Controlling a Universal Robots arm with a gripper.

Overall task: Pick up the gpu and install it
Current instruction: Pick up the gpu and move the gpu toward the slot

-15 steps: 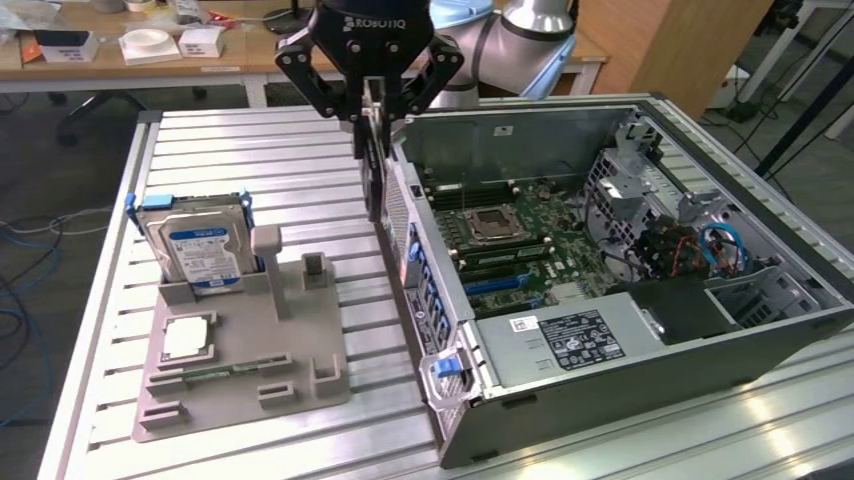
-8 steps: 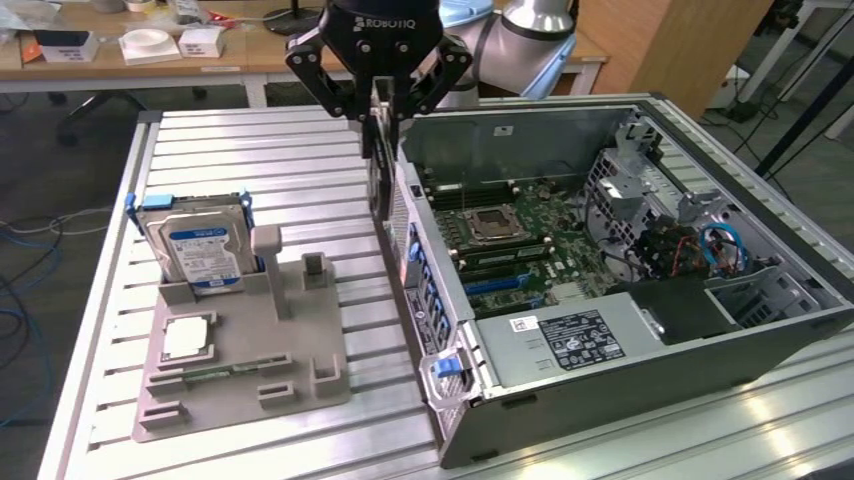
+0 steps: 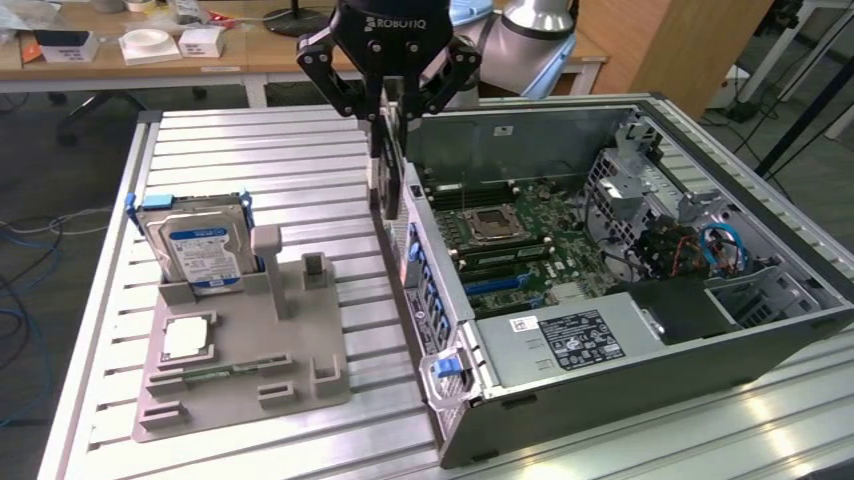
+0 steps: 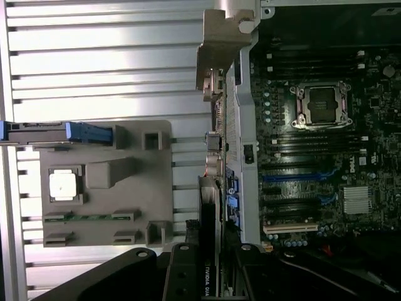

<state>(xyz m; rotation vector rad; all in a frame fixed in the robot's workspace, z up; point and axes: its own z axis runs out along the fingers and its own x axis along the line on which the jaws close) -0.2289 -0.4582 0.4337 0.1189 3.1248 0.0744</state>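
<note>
Pincer: my black pincer [image 3: 390,108] [image 4: 213,279] is clamped on the gpu, one finger on each flat face of the card.

Gpu: the thin, flat black gpu [image 3: 387,170] [image 4: 210,213] hangs edge-on and upright beneath me, clear of the bench. Its silver metal bracket [image 4: 219,44] is at the end farthest from my grip.

Position: the card sits right along the side wall of the open grey computer case [image 3: 694,330], between the parts holder and the motherboard. Whether it touches that wall I cannot tell.

Case: the green motherboard [image 3: 527,250] [image 4: 326,157] lies exposed inside, with its square silver processor socket [image 3: 487,228] [image 4: 321,105] and long expansion slots in plain sight.

Holder: a flat grey plastic parts holder [image 3: 240,385] [image 4: 106,213] lies on the exterior view's left of the case.

Drive: a silver hard drive with a blue-and-white label [image 3: 200,252] stands upright at the holder's far end.

Chip: a small square silver processor chip [image 3: 187,340] [image 4: 61,186] lies flat in a recess of the holder.

Bench: a ribbed aluminium bench [image 3: 267,160] [image 4: 100,69] carries both holder and case.
</note>
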